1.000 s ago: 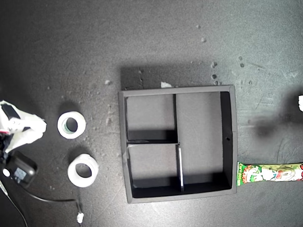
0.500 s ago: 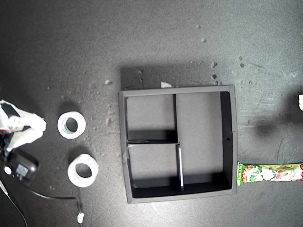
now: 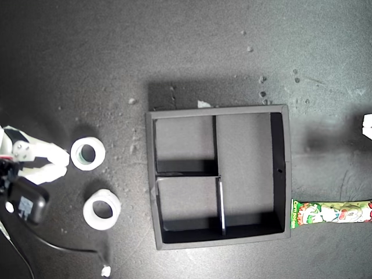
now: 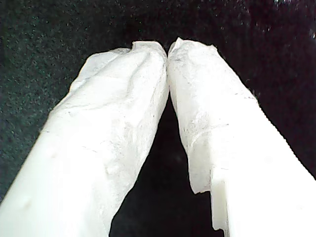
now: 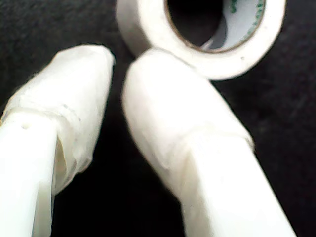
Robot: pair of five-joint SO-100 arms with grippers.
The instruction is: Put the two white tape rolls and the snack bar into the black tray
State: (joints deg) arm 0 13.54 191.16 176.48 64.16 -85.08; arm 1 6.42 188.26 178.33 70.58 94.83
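Note:
The black tray (image 3: pixel 218 110) sits in the middle of the exterior view with nothing in its compartments. Two white tape rolls lie flat on the exterior view's left, one (image 3: pixel 100 154) above the other (image 3: pixel 89 214). My second gripper (image 3: pixel 64 164) is open, its tips just short of the upper roll's rim; the second wrist view shows that roll (image 5: pixel 266 34) right beyond the fingertips (image 5: pixel 118 61). The snack bar (image 3: pixel 331 213) lies by the tray's lower corner on the exterior view's right. My first gripper (image 4: pixel 168 49) is shut on nothing, with only a white bit (image 3: pixel 367 125) showing at the exterior view's right edge.
A black camera block (image 3: pixel 26 200) on the second arm and its thin cable, ending in a small white plug (image 3: pixel 106 270), lie near the lower roll. Pale crumbs (image 3: pixel 263 78) dot the dark mat above the tray.
My second gripper has opened its fingers and edged toward the upper tape roll. The first gripper's tip at the exterior view's right edge has shifted slightly. Rolls, tray and bar have not moved.

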